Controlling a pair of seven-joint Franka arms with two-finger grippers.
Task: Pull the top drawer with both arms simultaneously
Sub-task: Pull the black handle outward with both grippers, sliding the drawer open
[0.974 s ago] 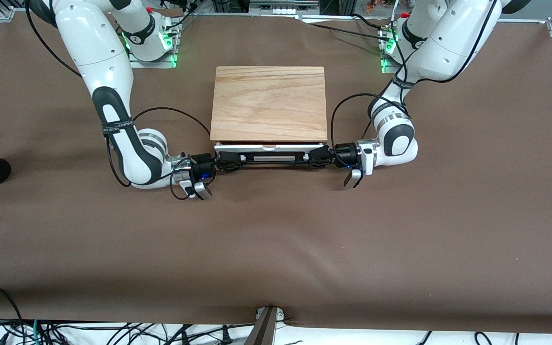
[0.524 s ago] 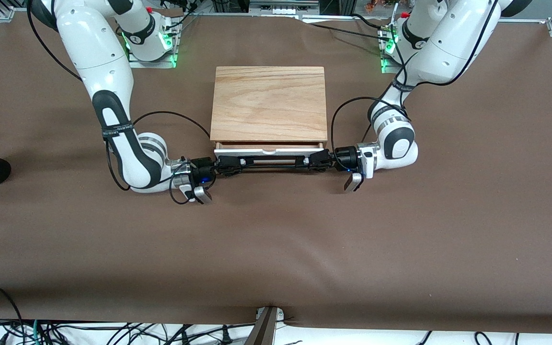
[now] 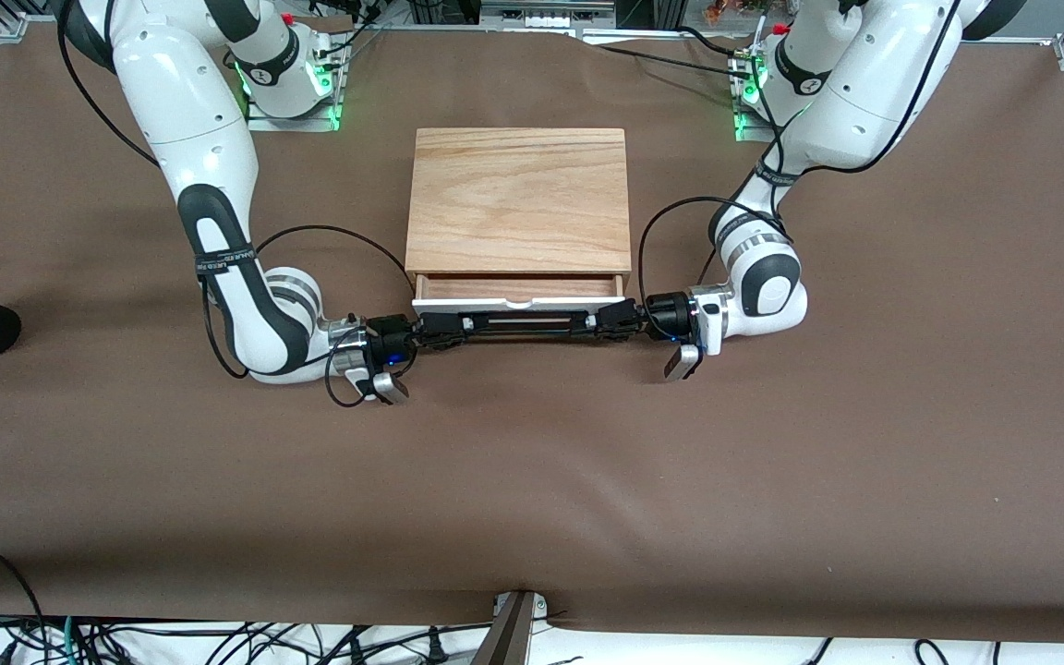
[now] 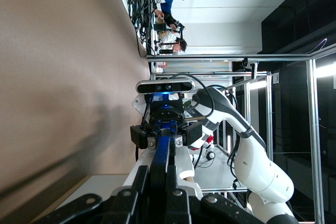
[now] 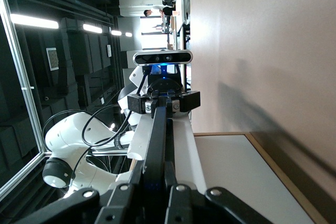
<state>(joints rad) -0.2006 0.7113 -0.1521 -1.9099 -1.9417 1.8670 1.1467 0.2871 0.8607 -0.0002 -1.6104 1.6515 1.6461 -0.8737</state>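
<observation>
A: Front view, item one?
B: Top drawer [image 3: 519,288], partly out of the cabinet [image 3: 519,199], mid-table.
A: Grippers?
B: Left gripper [image 3: 608,321] clamped on the drawer's black bar handle [image 3: 523,320] at one end; right gripper [image 3: 444,328] clamped on the other end.

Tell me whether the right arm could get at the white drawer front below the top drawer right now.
Probably not: the right end effector is shut on the top drawer's handle, which the left end effector also grips.
</observation>
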